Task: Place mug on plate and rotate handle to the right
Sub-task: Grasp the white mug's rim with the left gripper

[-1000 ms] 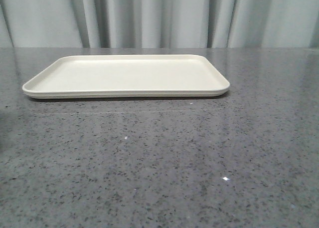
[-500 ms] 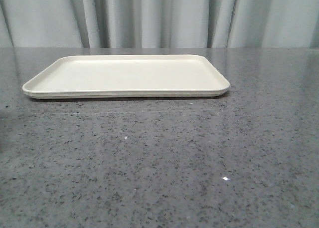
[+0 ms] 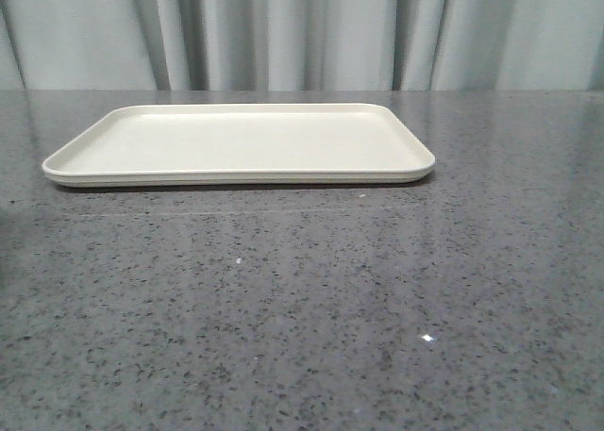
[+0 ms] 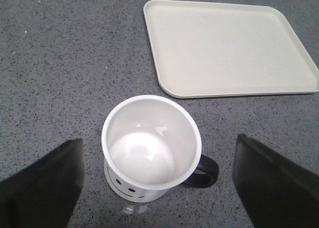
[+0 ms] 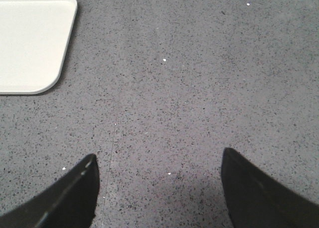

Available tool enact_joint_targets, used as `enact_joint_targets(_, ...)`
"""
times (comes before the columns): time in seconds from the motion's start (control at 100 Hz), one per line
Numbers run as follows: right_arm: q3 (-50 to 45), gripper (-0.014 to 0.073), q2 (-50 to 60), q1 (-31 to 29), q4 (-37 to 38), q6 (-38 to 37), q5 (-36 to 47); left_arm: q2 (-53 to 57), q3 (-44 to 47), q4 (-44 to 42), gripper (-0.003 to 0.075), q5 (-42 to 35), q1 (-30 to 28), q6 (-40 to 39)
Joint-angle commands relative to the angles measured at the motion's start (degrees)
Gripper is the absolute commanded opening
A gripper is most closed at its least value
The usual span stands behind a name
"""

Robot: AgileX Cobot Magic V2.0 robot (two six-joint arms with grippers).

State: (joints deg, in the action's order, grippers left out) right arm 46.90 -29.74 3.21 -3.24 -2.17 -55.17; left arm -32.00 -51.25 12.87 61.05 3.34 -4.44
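The cream plate [image 3: 236,140] lies empty at the back of the grey table; it also shows in the left wrist view [image 4: 229,48] and, as a corner, in the right wrist view [image 5: 30,38]. The white mug [image 4: 151,148] with its smiley face stands upright on the table short of the plate, seen clearly only in the left wrist view. Its black handle [image 4: 205,170] points toward one finger. My left gripper [image 4: 159,148] is open, its fingers wide on either side of the mug, not touching. My right gripper [image 5: 159,160] is open over bare table.
A grey speckled table top [image 3: 302,308] spreads round the plate, with pale curtains [image 3: 302,35] behind it. Save for a dark sliver at the left edge, neither arm nor the mug shows in the front view.
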Motion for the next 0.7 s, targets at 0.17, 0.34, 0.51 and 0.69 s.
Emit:
enact_joint_targets(0.17,1.9,0.0531,-0.8,0.1,0.1,0.1,4.0,-8.4,-1.8,-1.2,0.0599,-3.7,-0.3,0.1)
enact_joint_targets(0.34,1.9,0.0531,-0.8,0.1,0.1,0.1,3.9,-14.1,-1.8,-3.1,0.0599,-3.0,-0.3,0.1)
enact_joint_targets(0.51,1.9,0.0531,-0.8,0.1,0.1,0.1,3.9,-18.8,-1.8,-4.9,0.0599,-2.7,-0.3,0.1)
enact_joint_targets(0.69,1.9,0.0531,-0.8,0.1,0.1,0.1,3.9,-23.3,-1.8,-5.1,0.0599,-2.7,-0.3,0.1)
